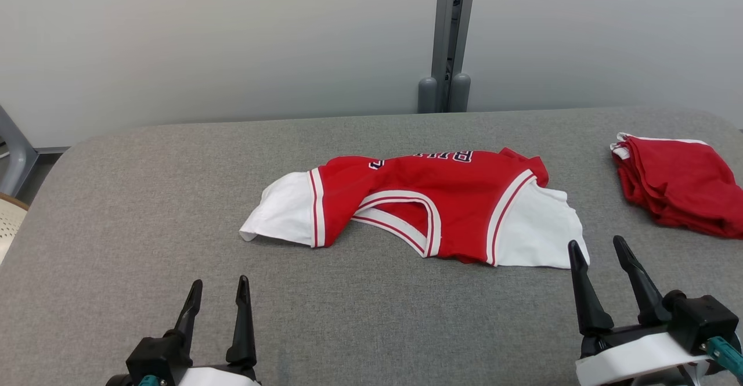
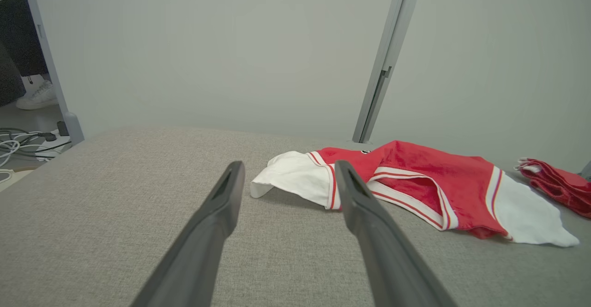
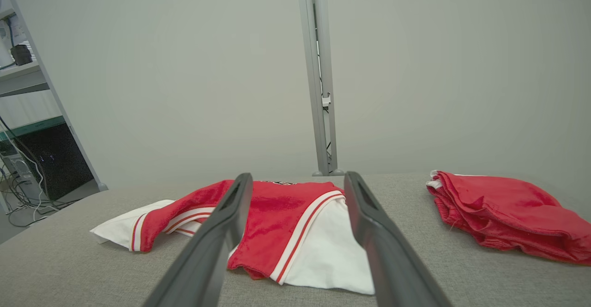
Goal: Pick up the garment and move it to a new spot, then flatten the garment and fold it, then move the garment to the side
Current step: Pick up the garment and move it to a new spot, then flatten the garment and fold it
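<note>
A grey padded table [image 1: 116, 212] is stretching out under and ahead of both grippers, and a pale wall [image 1: 232, 38] is standing beyond its far edge.

The garment [image 1: 418, 200], a red jersey with white sleeves and red-and-white striped trim, is lying crumpled on the table ahead of the two grippers and between their lines of reach. It is sitting ahead of and to the right of the left gripper [image 1: 220, 281], clearly apart from it. It is sitting ahead of and to the left of the right gripper [image 1: 597, 241], with the near corner of its white sleeve lying well below the height of that gripper's left fingertip, not touching it. Dark lettering is showing along the jersey's far edge, too folded to read.

A folded red pile of cloth [image 1: 679, 188] with a white edge is resting ahead of and to the right of the right gripper, apart from the garment.

A grey upright post [image 1: 450, 38] is rising against the wall, straight beyond the garment.

Both grippers are hovering well above the near part of the table, each with its two dark fingers spread wide apart and gripping nothing.

Off the table, far to the left of the left gripper, cables [image 2: 18, 143] are lying on the floor beside a white shoe [image 2: 39, 98].
</note>
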`<state>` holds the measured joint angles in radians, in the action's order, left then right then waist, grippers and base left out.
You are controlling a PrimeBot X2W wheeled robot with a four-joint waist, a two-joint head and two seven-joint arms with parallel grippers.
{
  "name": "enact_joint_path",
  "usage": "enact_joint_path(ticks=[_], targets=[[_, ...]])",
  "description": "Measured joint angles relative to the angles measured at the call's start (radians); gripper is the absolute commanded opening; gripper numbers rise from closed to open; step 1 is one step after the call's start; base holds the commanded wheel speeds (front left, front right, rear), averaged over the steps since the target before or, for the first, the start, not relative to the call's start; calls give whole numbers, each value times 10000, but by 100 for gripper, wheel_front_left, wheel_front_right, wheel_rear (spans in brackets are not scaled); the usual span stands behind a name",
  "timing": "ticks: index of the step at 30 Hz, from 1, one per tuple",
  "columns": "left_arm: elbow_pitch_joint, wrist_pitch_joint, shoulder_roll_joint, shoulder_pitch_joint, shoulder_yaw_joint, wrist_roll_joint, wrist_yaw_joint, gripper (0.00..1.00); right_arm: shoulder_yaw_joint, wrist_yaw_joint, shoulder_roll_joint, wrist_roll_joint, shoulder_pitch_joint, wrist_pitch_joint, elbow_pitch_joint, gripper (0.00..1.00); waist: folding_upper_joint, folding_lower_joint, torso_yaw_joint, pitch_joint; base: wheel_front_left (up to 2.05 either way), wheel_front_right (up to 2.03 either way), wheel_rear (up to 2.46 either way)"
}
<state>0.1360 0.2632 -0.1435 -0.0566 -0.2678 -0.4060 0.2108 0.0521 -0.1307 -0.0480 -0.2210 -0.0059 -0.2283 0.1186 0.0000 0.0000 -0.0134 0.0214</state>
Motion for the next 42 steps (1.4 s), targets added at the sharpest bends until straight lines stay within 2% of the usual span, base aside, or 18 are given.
enact_joint_path(ticks=[8,14,20,26,34,42], targets=[[-12,0,-21,-7,-44,0,4,100,-107,0,2,6,27,56,54,100,0,0,-62,-49,0,0,0],[-33,-6,-10,19,-138,0,0,100,-347,0,-4,418,-66,460,646,100,0,0,-268,-177,0,0,0],[17,-4,84,256,-205,0,-77,100,35,0,2,1611,-1069,909,2071,100,0,0,-656,-564,0,0,0],[79,-2,251,495,-267,13,-119,100,268,0,12,2719,-2222,918,4100,100,0,0,-1182,-1007,0,0,0],[127,0,349,719,-178,100,-201,100,-474,0,-29,4157,-3441,422,6180,100,0,0,-1857,-1625,0,0,0],[150,0,481,808,0,265,-286,100,-1321,0,-36,4765,-4140,-73,7008,100,0,0,-2100,-1908,0,0,0]])
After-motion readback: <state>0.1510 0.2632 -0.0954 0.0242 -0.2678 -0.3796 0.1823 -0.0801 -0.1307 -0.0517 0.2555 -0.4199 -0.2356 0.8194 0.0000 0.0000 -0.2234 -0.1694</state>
